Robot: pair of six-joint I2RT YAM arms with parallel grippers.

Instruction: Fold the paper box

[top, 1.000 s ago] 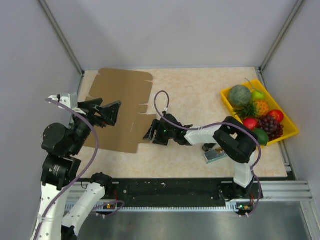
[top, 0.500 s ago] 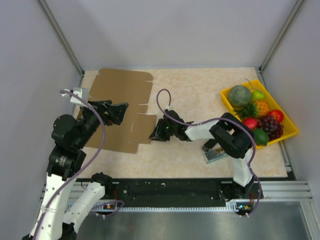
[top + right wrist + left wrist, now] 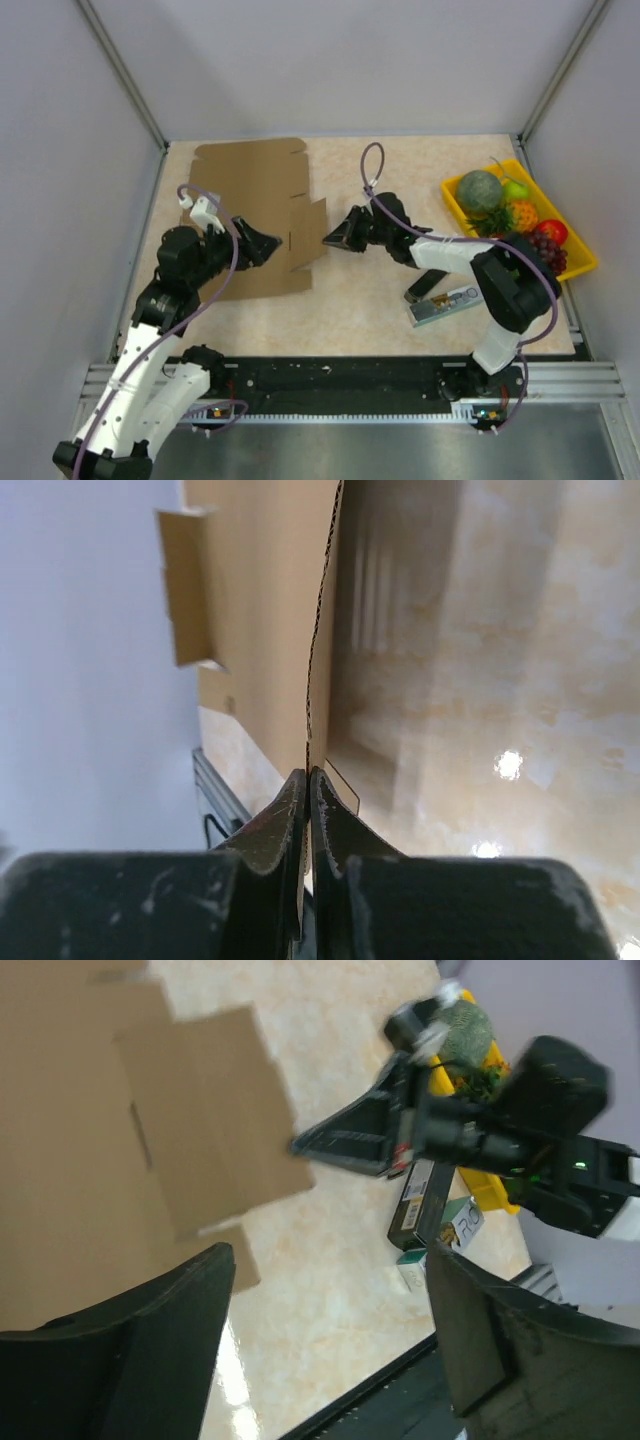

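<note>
From the overhead view, I've got the paper box (image 3: 250, 190) lying mostly flat on the far-left part of the table (image 3: 400, 170), with one side flap (image 3: 305, 228) tipped up off the sheet. The right gripper (image 3: 328, 240) is reaching across from the right and is clenched on that flap's free edge. The left gripper (image 3: 268, 245) sits over the near right part of the cardboard, just beside the flap. The yellow tray (image 3: 575, 262) of fruit and a small carton (image 3: 445, 305) are well apart from all this. On the left wrist camera, my left fingers (image 3: 140, 1310) are spread wide with nothing between them. Brown sheet is under the lens, and the right gripper's dark tip is at the flap's edge. I cannot tell whether the left arm is touching the sheet. On the right wrist camera, the jaws are pressed together on the flap seen edge-on, and it's a very shallow bite (only the rim of the card). Here's my worry: with so little card in the pinch, a hard swing could slip it free and the flap would drop back. And if the left gripper isn't pinning the sheet, the whole box may slide or lift instead of bending at its crease, or the flap could buckle away from the score line.
</note>
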